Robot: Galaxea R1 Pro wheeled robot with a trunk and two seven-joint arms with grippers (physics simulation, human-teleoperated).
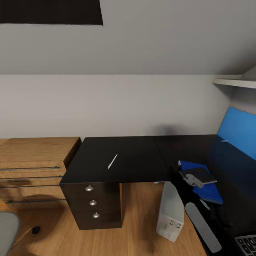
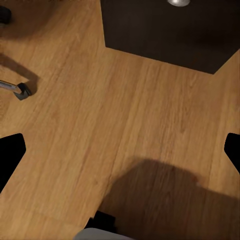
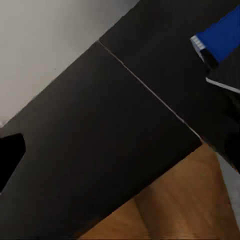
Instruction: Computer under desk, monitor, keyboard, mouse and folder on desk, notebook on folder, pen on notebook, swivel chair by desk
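The white pen point(image 1: 112, 161) lies alone on the left wing of the black desk point(image 1: 135, 156). On the right wing the blue folder point(image 1: 208, 192) lies flat with the grey notebook point(image 1: 201, 174) on top of it. My right gripper point(image 1: 193, 180) is at the notebook's near edge, open with only bare desk point(image 3: 115, 140) between its fingers point(image 3: 10, 155); the notebook point(image 3: 225, 70) and folder point(image 3: 220, 35) show beside one finger. The grey computer point(image 1: 170, 213) stands on the floor under the desk. The monitor point(image 1: 238, 131) shows a blue screen at the right. A corner of the keyboard point(image 1: 247, 243) shows. The mouse is on the desk near the keyboard. My left gripper point(image 2: 120, 152) is open over the wood floor.
The swivel chair's grey seat point(image 1: 7, 231) is at lower left, with a chrome leg and castor point(image 2: 15, 89) on the floor. The desk's drawer unit point(image 1: 93, 202) has round silver knobs. A light-wood cabinet point(image 1: 32, 167) stands left of the desk. A white shelf point(image 1: 234, 82) juts out upper right.
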